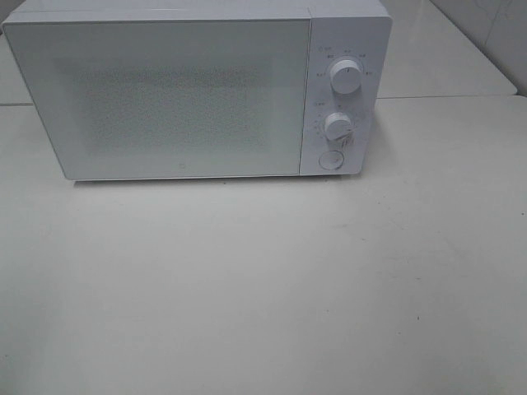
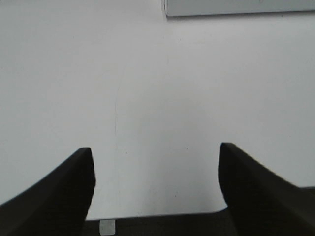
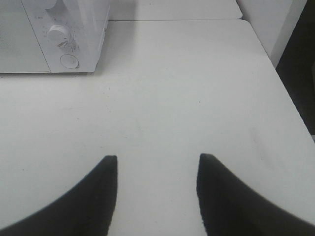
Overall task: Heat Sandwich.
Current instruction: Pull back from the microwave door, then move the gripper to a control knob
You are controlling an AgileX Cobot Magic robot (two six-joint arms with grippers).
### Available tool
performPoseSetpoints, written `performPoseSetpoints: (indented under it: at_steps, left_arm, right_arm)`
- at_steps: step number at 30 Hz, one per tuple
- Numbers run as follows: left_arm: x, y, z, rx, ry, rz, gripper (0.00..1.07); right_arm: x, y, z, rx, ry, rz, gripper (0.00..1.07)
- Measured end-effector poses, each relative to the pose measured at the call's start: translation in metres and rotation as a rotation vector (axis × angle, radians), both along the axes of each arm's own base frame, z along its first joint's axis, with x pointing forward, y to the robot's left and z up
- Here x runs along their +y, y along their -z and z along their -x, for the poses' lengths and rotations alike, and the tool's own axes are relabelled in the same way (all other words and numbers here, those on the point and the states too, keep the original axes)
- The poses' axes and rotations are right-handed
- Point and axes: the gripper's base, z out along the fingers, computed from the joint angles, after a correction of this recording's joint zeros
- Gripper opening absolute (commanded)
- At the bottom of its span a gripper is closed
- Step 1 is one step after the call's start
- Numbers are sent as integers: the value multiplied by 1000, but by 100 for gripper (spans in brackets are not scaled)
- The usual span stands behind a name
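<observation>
The sandwich is out of view in all three frames. A white microwave (image 1: 198, 90) stands at the back of the table with its door shut; two round knobs (image 1: 346, 76) and a round button (image 1: 330, 160) sit on its right panel. In the left wrist view my left gripper (image 2: 156, 152) is open over bare tabletop, nothing between its dark fingers (image 2: 64, 191). In the right wrist view my right gripper (image 3: 157, 164) is open too, empty, with the microwave's control panel (image 3: 66, 39) some way ahead of it. Neither gripper shows in the exterior high view.
The white table (image 1: 263, 288) stretches in front of the microwave. A seam to a second tabletop (image 1: 445, 96) runs behind the microwave's right side. The table's right edge (image 3: 288, 93) drops off to a dark floor. A bottom corner of the microwave (image 2: 236, 7) shows in the left wrist view.
</observation>
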Motion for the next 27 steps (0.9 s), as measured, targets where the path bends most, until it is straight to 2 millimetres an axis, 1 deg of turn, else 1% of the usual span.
performPoseSetpoints:
  at_steps: [2, 3, 7, 10, 16, 27]
  left_arm:
    - [-1, -1, 9, -59, 0, -4, 68]
    - [-1, -1, 9, -59, 0, -4, 68]
    - [-1, -1, 23, -152, -4, -7, 68]
    - [-1, -1, 27, -172, -23, -3, 68]
    - [2, -1, 27, -172, -69, 11, 68]
    - [3, -1, 27, -172, -73, 6, 68]
  right_arm:
    - [0, 0, 0, 0, 0, 0, 51]
    - [0, 0, 0, 0, 0, 0, 51]
    - [0, 0, 0, 0, 0, 0, 51]
    - [0, 0, 0, 0, 0, 0, 51]
    - [0, 0, 0, 0, 0, 0, 51]
    - [0, 0, 0, 0, 0, 1, 51]
